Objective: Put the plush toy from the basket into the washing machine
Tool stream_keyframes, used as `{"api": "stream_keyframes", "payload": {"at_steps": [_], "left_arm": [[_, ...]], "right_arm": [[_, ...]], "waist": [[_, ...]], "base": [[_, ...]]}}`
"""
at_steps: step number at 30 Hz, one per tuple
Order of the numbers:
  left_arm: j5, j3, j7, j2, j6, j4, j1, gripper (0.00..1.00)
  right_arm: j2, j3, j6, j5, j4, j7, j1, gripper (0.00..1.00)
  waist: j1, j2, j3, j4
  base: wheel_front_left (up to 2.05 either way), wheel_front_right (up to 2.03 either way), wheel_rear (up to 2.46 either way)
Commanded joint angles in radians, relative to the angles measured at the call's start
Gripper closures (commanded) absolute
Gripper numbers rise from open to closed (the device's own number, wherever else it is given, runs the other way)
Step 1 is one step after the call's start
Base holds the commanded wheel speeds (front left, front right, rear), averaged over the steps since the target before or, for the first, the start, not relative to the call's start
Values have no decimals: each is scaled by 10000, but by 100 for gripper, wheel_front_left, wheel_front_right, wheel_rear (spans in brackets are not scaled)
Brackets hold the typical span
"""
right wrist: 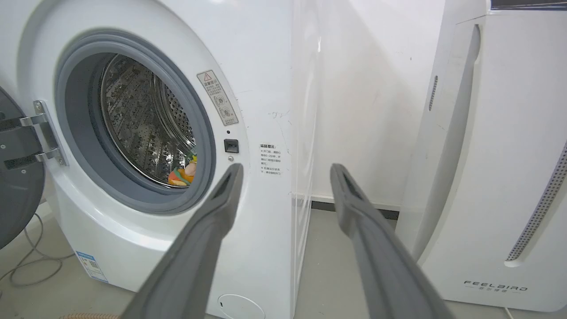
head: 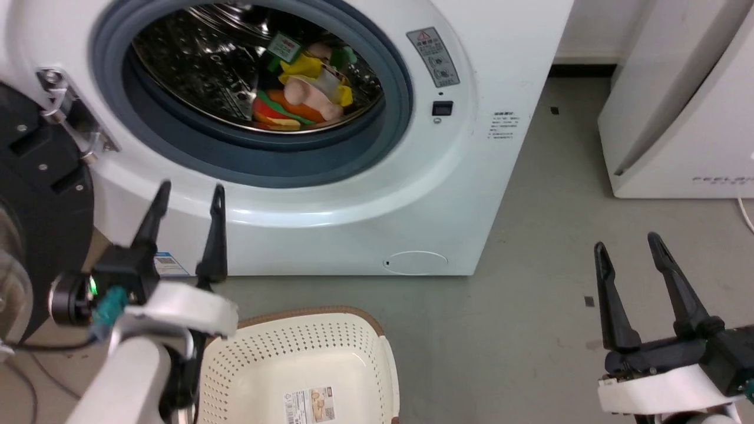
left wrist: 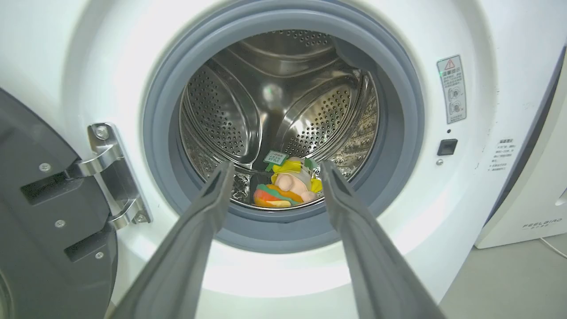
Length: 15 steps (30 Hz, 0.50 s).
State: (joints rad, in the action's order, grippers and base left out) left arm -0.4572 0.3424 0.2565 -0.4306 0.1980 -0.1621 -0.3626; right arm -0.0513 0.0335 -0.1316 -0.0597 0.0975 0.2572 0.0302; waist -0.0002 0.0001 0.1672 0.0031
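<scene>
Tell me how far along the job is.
Done: the plush toy lies in the drum of the washing machine; the basket shows just a label on its visible bottom. In hand: nothing; left end effector and right end effector are open, outside the drum. Remaining: nothing for the task; the door stands open.
</scene>
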Motion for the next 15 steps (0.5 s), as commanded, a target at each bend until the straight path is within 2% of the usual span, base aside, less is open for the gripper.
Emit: {"api": "stream_keyframes", "payload": {"at_steps": [1, 4, 8, 15], "left_arm": [[174, -95, 52, 96, 90, 201, 394, 0], [397, -204, 52, 298, 49, 423, 1161, 0], [408, -289, 52, 622, -291, 578, 2075, 0], [1037, -528, 52, 1156, -341, 597, 3168, 0]], "right_arm": [[11, 38, 9, 8, 31, 46, -203, 0], [11, -44, 9, 11, -3, 46, -457, 0], [11, -27, 9, -80, -55, 46, -702, 0], [11, -17, 9, -304, -237, 46, -985, 0]], "waist": [[2, -1, -189, 144], [2, -1, -402, 210], [2, -1, -681, 286], [2, -1, -998, 348]], "base": [[0, 0, 0], [0, 0, 0], [0, 0, 0], [0, 0, 0]]}}
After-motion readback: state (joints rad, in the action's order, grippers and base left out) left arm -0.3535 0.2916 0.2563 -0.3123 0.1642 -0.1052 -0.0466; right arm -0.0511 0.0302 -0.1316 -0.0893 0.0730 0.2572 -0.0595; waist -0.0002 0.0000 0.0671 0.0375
